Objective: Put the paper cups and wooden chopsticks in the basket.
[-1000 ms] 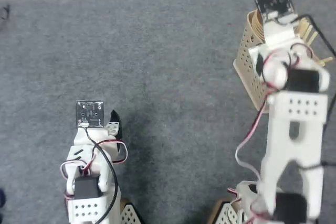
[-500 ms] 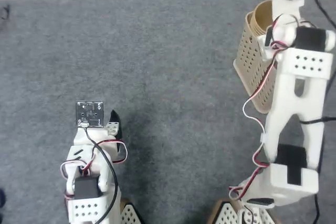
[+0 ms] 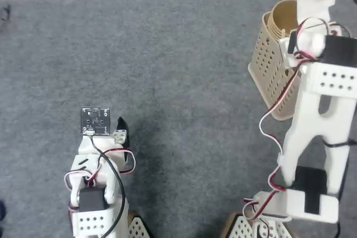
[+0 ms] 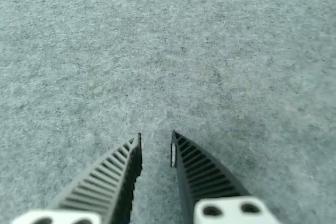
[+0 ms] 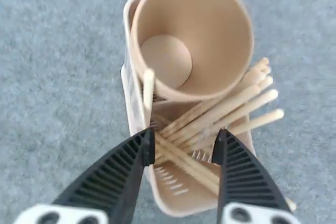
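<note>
A tan perforated basket [image 3: 268, 65] stands at the table's far right. Stacked paper cups [image 3: 281, 15] sit in its far end, and in the right wrist view the top paper cup [image 5: 194, 40] stands upright inside the basket [image 5: 132, 103]. Several wooden chopsticks [image 5: 231, 111] lean beside the cup in the basket. My right gripper [image 5: 184, 139] hangs open just above the chopsticks, holding nothing. My left gripper [image 4: 156, 137] rests low over bare carpet at the near left, fingers a narrow gap apart with nothing between them; its black finger [image 3: 121, 129] also appears from above.
Grey carpet [image 3: 178, 71] covers the table between the arms. The right arm [image 3: 321, 82] stretches over the basket's right side. A pale wall strip runs along the far edge.
The right arm has stretched farther toward the table's far edge over the basket, its wrist camera now past the cups. The left arm has not moved.
</note>
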